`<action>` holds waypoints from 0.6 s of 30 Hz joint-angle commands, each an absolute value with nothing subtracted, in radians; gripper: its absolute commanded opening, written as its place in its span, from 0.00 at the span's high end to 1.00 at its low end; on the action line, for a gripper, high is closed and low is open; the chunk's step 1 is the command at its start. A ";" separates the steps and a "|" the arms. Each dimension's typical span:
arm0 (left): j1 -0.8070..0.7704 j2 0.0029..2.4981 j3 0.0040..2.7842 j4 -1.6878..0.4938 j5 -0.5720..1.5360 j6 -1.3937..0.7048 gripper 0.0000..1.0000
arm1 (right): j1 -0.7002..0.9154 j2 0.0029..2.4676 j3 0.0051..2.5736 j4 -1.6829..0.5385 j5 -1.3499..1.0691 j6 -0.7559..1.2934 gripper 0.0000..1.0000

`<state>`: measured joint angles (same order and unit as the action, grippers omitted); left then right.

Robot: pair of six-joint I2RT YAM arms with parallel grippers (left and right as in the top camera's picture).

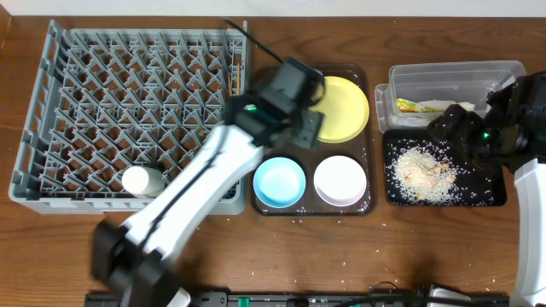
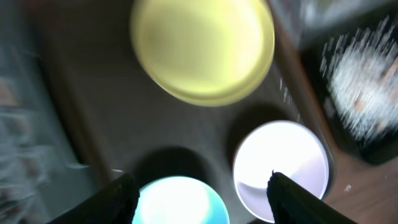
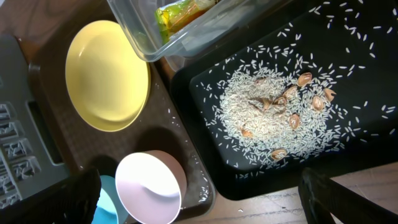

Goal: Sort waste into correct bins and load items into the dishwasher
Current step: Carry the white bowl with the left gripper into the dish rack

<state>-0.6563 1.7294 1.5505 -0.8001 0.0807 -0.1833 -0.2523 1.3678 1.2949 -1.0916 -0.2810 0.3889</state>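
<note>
The yellow plate (image 1: 343, 108), light blue bowl (image 1: 280, 183) and white bowl (image 1: 340, 180) sit on the brown serving tray. The small white cup (image 1: 143, 181) lies in the grey dish rack (image 1: 94, 102). My left gripper (image 1: 305, 126) hovers open and empty above the tray; its blurred view shows the plate (image 2: 202, 50), blue bowl (image 2: 180, 202) and white bowl (image 2: 280, 168). My right gripper (image 1: 454, 128) is open and empty over the black tray (image 1: 490, 198) of rice scraps (image 3: 273, 112). The wrapper (image 3: 180, 12) lies in the clear tub (image 1: 452, 78). Chopsticks stand in the dish rack near its right edge.
The brown serving tray (image 1: 264, 149) lies between the rack and the bins. Loose rice grains are scattered on the wooden table (image 1: 384, 256) in front of the trays. The left arm crosses the rack's front right corner.
</note>
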 commanded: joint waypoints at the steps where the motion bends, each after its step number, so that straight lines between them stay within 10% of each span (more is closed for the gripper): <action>1: -0.685 1.869 1.531 -0.789 0.204 -0.177 0.31 | -0.255 1.363 1.299 -1.092 -0.289 0.385 0.01; 18: -0.715 2.153 1.531 -0.679 0.351 -0.104 0.76 | -0.255 1.363 1.299 -1.092 -0.289 0.385 0.01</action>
<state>-0.7017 2.1212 1.5318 -0.6785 0.3359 -0.1616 -0.2523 1.3678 1.2949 -1.0916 -0.2810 0.3889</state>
